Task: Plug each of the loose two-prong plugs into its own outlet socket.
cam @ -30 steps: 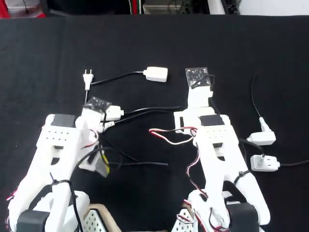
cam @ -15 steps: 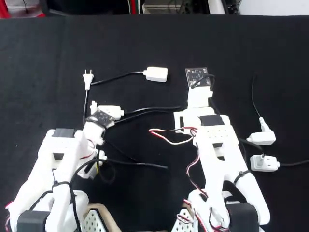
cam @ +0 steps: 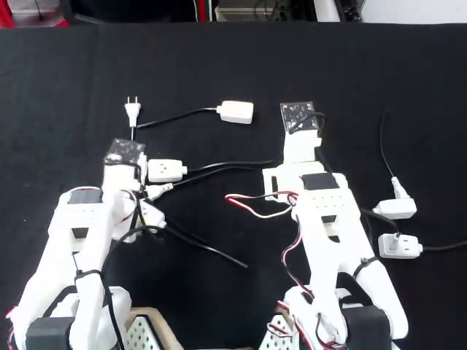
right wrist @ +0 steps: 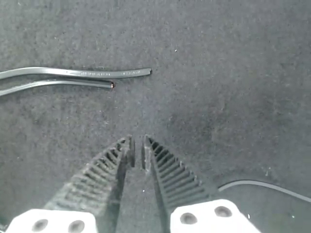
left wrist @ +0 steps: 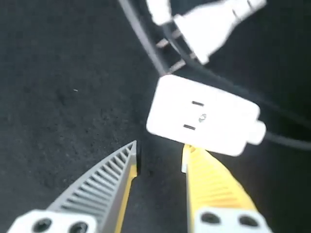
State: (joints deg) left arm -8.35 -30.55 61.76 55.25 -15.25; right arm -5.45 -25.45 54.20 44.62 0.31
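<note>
Black tabletop [cam: 66, 80]. Upper left in the high view: loose plug [cam: 132, 111], its black cord running down toward the left pincer. Right edge: two more sockets, upper [cam: 395, 208] and lower [cam: 400, 246]. Centre left: socket [cam: 166, 170], with a second plug [cam: 157, 191] just below it and black cords crossing beside both. Left pincer [left wrist: 160, 148]: apart, empty, yellow finger [left wrist: 214, 184] at the socket's edge, grey finger [left wrist: 104, 179] over bare cloth. Right pincer [right wrist: 137, 145]: nearly together, only a slit, empty, near two cord ends [right wrist: 131, 73]. The left wrist view shows the socket's slots and the second plug's prongs, which are unclear from above.
</note>
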